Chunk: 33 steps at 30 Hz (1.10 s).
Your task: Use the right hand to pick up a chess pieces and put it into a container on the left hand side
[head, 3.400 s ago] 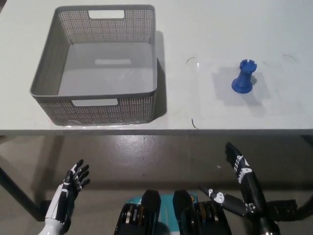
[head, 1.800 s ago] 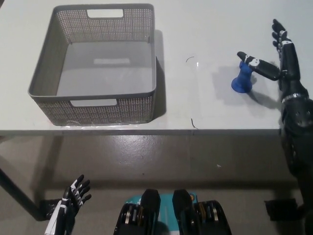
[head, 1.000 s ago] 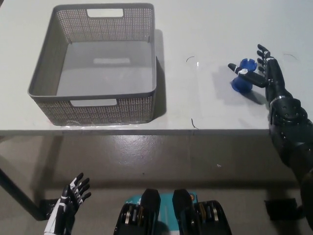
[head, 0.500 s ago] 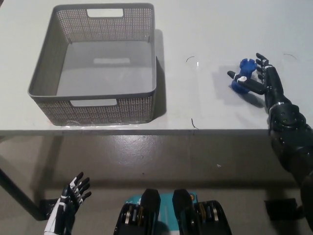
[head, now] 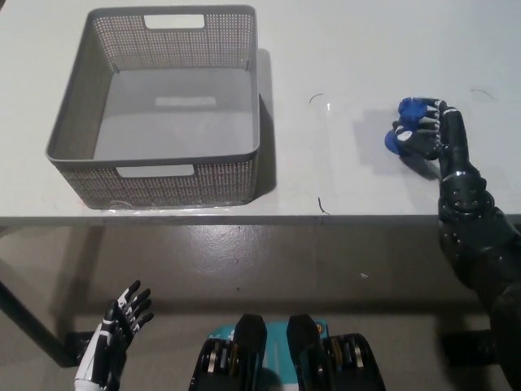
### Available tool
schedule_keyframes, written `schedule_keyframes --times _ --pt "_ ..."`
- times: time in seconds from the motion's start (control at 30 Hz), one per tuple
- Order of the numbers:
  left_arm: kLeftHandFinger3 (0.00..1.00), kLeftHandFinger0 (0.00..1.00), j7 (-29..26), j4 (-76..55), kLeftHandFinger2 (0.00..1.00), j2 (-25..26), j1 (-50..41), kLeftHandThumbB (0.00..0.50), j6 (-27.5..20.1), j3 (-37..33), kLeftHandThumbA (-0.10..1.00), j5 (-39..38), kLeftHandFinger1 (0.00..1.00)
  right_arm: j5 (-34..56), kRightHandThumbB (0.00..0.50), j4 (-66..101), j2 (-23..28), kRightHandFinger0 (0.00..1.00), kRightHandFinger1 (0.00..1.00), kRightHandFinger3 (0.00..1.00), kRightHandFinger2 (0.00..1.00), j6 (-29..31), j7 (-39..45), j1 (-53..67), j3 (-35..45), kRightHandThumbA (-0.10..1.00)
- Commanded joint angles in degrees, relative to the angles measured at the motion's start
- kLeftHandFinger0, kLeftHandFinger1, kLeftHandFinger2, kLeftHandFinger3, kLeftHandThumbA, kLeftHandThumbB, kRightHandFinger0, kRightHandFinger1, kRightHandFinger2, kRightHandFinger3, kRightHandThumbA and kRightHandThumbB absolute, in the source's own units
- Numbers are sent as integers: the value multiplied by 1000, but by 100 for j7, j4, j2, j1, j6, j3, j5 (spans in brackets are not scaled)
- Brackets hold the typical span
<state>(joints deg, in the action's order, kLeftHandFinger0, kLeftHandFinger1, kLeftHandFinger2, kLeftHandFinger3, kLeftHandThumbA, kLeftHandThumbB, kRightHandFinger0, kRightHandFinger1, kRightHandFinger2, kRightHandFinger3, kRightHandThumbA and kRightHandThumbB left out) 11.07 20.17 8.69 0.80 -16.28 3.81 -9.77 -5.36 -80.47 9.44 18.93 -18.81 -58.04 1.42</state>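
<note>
Head view: the black right hand (head: pixel 430 134) has its fingers wrapped around the blue plastic rook chess piece (head: pixel 405 124) near the white table's (head: pixel 342 49) right edge. The grey perforated plastic basket (head: pixel 159 106) stands near the left edge. The white left hand (head: pixel 114 336) hangs below the table's front edge, fingers spread and holding nothing.

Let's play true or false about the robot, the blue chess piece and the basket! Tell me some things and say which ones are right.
1. The black right robot hand is closed around the blue chess piece. True.
2. The chess piece is inside the grey basket. False: it is on the white table, far to the right of the basket.
3. The basket has nothing in it. True.
4. The white left robot hand is holding the basket. False: it hangs below the table edge with its fingers spread, holding nothing.
5. The basket has handle holes in its walls. True.
</note>
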Motion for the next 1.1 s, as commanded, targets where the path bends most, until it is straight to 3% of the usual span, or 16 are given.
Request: schedule_keyframes --times 0.0,0.07,0.27,0.37,0.6,0.73,0.83,1.07 --pt "1000 1000 132 -173 1000 89 97 286 -124 9 1000 -83 1000 -132 141 84 -133 0 31 419 395 275 -1003 -376 -89 -100" --pt "1000 1000 168 -146 1000 100 106 284 -145 7 1000 -110 1000 9 140 80 -148 0 10 414 372 195 -999 -400 18 -100" --pt "1000 1000 148 -133 1000 109 80 278 -152 17 1000 -86 1000 122 107 122 -135 0 68 534 485 336 -981 -407 122 -100" --pt "1000 1000 133 -118 1000 111 133 280 -122 39 1000 -85 1000 228 96 132 -125 0 81 552 495 324 -883 -468 222 -100" --pt "1000 1000 183 -119 1000 111 49 256 -134 49 1000 -123 1000 163 128 323 -199 0 104 491 475 570 -1040 -534 221 -100" --pt "1000 1000 235 -121 1000 91 -24 250 -149 -6 1000 -110 1000 -53 139 628 -288 0 149 528 529 566 -1270 -622 48 -100" --pt "1000 1000 210 -82 1000 79 -14 245 -149 6 1000 -87 1000 -89 118 917 -395 0 183 558 558 593 -1219 -729 -24 -100" --pt "1000 1000 229 -141 1000 71 -148 246 -160 27 1000 -123 1000 -190 124 1171 -744 0 78 553 492 585 -1277 -962 -154 -100"
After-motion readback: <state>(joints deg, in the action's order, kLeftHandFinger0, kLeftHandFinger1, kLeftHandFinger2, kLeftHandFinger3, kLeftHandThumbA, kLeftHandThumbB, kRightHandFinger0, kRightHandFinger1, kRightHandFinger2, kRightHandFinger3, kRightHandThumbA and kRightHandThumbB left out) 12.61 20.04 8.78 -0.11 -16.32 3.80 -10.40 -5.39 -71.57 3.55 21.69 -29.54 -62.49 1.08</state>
